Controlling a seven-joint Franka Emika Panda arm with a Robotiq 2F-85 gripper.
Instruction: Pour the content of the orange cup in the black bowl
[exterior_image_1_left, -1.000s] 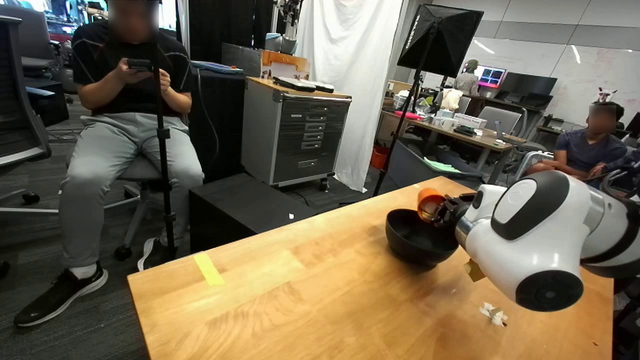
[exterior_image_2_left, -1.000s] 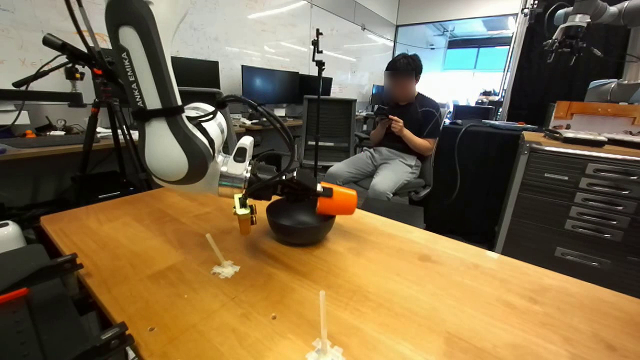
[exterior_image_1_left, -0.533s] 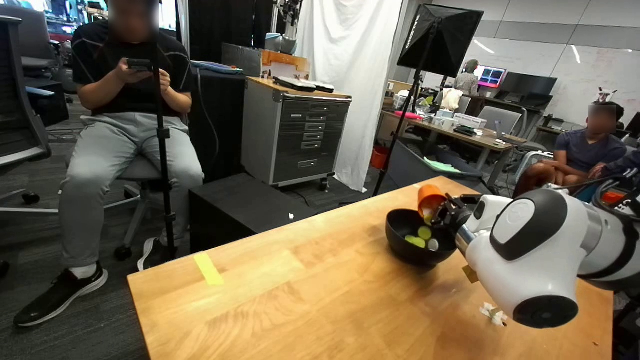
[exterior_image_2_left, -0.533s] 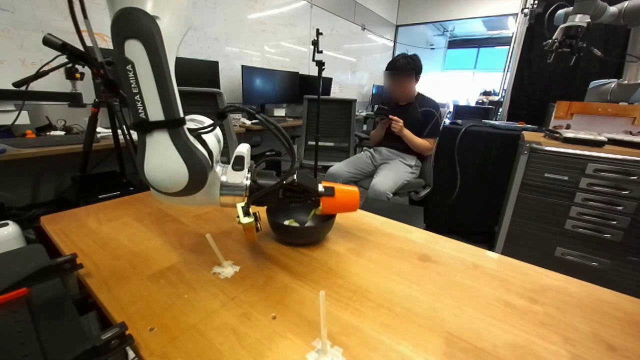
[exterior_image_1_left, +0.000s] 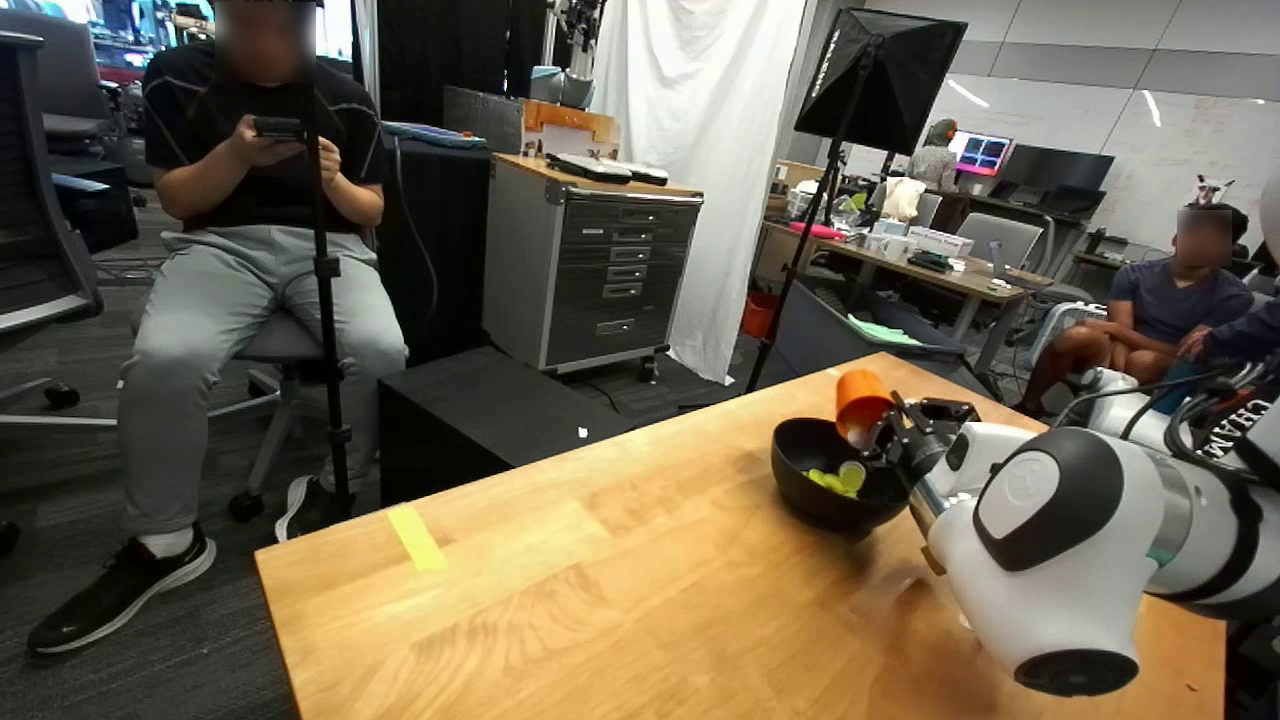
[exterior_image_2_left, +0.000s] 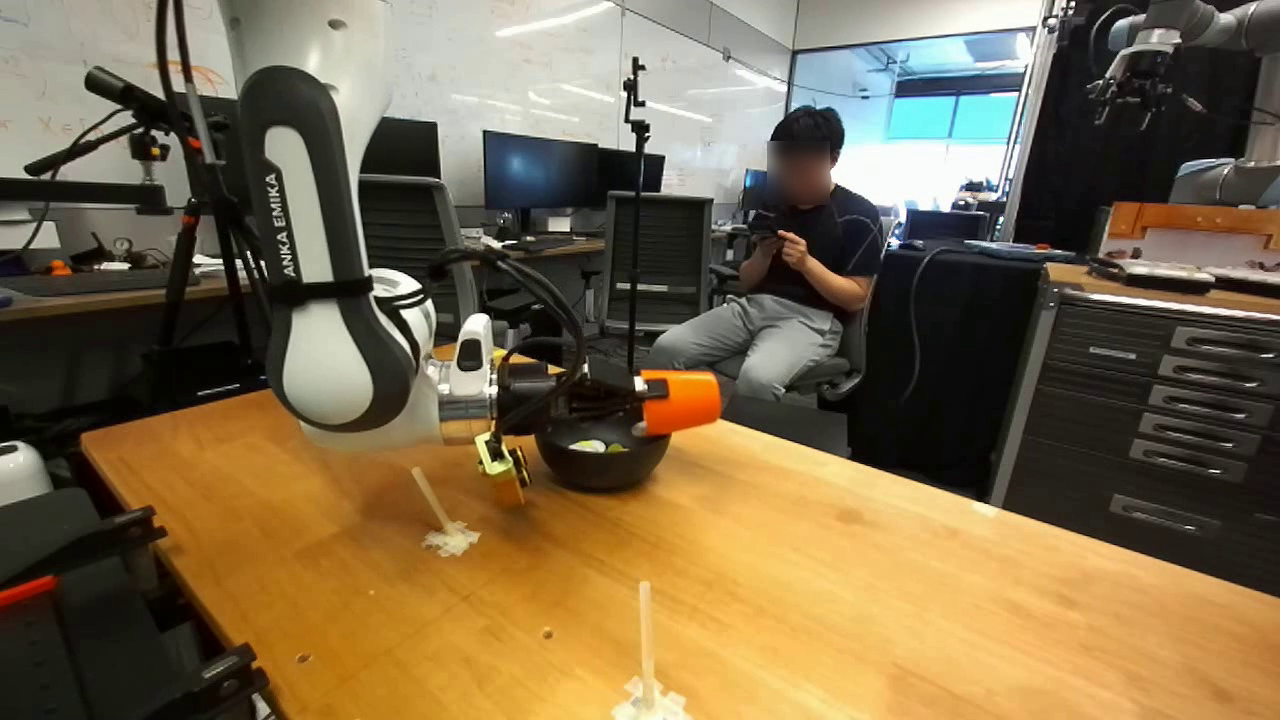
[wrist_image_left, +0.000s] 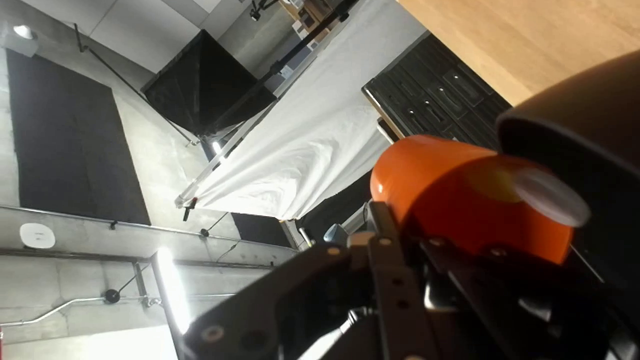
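Note:
The orange cup (exterior_image_1_left: 863, 392) is tipped on its side above the rim of the black bowl (exterior_image_1_left: 812, 500). It also shows tipped in an exterior view (exterior_image_2_left: 688, 402) and in the wrist view (wrist_image_left: 425, 162). My gripper (exterior_image_1_left: 882, 432) is shut on the cup's wall near its mouth, seen too in the wrist view (wrist_image_left: 407, 232). Yellow-green and pale pieces (exterior_image_1_left: 832, 482) lie in the bowl, and some also show in an exterior view (exterior_image_2_left: 597, 447). A whitish piece (wrist_image_left: 552, 197) is at the cup's mouth. The cup's deep inside is partly hidden.
The bowl stands on a wooden table (exterior_image_1_left: 600, 560) near its far edge. Two clear sticks (exterior_image_2_left: 647, 630) taped to the table stand upright or leaning, one (exterior_image_2_left: 431, 498) near the arm. A person (exterior_image_2_left: 805, 230) sits beyond the table.
Yellow-green and pale pieces have dropped from the cup into the bowl, which showed none before. The arm's wrist has swung lower and turned, while the cup stays over the bowl's rim.

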